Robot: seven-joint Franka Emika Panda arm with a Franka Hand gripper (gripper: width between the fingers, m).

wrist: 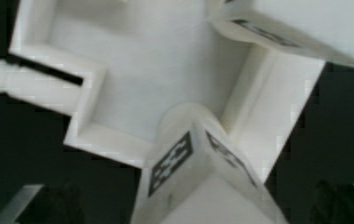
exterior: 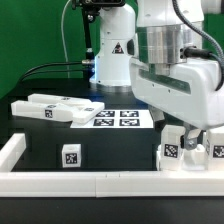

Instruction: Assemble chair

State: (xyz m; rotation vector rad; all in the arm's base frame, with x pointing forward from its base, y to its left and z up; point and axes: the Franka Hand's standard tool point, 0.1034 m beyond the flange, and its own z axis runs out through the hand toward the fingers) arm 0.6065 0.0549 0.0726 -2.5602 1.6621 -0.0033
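Two views checked; gripper spread, not pinching, fingertips sunk among chair parts at exterior view's right, just behind border rail. Risk: toppling those parts on withdrawal, owing to tight crowding round fingers. Lone tagged block well apart, toward exterior view's left. Wrist view filled by blurred, cropped white part; identity unclear.

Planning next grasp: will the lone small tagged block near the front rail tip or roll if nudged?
The block looks squat and flat-sided, so it likely slides, not rolls. It seems to be rigid moulded plastic, probably light. Smooth faces may slip in a pinch.
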